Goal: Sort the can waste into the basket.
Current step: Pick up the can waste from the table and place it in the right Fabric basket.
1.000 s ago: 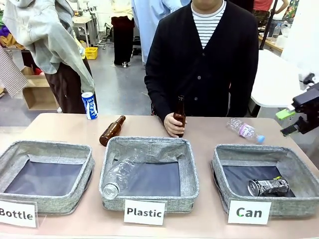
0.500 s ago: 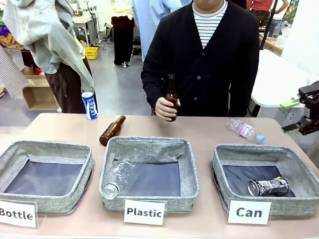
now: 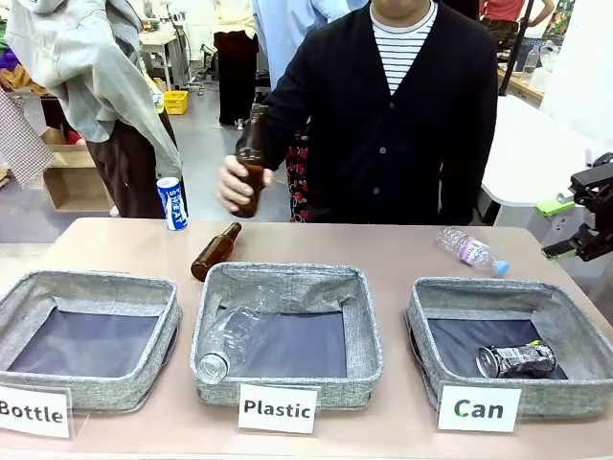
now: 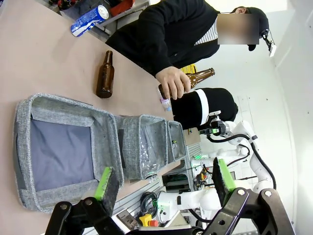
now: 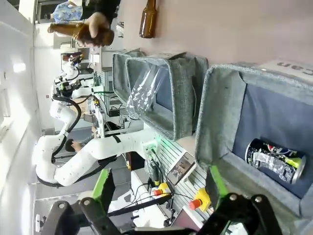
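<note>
A blue and white can [image 3: 172, 203] [image 4: 89, 19] stands upright at the table's far left edge. A crushed silver and dark can [image 3: 517, 359] [image 5: 274, 161] lies on the dark floor of the grey basket [image 3: 479, 289] [image 5: 220, 117] signed "Can" at front right. My right gripper [image 3: 556, 230] [image 5: 159, 188] hangs open and empty off the table's right edge, above and beside that basket. My left gripper [image 4: 164, 178] is open and empty, above the near side of the "Bottle" basket [image 4: 110, 142].
The person's hand holds a brown bottle [image 3: 251, 163] [image 4: 195, 77] in the air over the far edge. Another brown bottle [image 3: 215, 251] lies behind the "Plastic" basket [image 3: 287, 278], which holds a clear bottle [image 3: 228, 343]. A clear plastic bottle [image 3: 469, 251] lies at far right.
The person lifted the brown bottle off the table and carried it up and to the picture's left. My right gripper turned a little in place.
</note>
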`<control>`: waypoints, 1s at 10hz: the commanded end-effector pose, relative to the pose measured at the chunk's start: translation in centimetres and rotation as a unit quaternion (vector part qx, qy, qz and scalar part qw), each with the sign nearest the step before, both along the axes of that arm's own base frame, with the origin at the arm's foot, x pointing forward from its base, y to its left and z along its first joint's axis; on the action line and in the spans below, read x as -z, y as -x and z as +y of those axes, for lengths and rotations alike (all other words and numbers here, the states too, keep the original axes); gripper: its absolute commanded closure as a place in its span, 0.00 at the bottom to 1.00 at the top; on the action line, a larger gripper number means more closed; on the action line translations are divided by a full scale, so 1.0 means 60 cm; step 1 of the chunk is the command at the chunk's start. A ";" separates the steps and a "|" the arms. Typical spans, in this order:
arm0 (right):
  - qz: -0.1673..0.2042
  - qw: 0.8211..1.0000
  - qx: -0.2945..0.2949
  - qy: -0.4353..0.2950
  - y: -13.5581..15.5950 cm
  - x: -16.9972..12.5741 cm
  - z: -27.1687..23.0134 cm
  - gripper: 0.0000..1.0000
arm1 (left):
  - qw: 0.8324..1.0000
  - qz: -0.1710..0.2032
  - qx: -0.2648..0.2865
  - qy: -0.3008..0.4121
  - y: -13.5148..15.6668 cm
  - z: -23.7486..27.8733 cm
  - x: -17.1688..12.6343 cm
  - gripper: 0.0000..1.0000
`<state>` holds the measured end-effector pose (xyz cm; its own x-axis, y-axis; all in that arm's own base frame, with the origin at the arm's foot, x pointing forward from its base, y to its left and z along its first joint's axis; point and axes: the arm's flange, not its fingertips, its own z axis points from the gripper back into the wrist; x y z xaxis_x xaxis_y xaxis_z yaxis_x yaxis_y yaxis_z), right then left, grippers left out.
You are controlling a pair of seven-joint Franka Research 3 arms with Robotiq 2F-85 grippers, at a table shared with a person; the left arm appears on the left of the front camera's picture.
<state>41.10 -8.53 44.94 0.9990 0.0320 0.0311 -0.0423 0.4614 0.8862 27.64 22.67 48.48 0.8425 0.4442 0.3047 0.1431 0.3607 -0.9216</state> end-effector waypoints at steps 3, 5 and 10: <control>-0.012 1.000 -0.001 0.004 0.001 -0.001 -0.004 0.00 | 1.000 0.000 0.000 0.000 0.000 0.000 0.000 0.00; -0.012 1.000 -0.001 0.004 0.001 -0.001 -0.004 0.00 | 0.997 -0.067 -0.043 0.015 0.030 0.079 -0.110 0.00; -0.012 1.000 -0.001 0.004 0.001 -0.001 -0.004 0.00 | 0.967 -0.159 -0.167 0.113 0.144 0.233 -0.148 0.00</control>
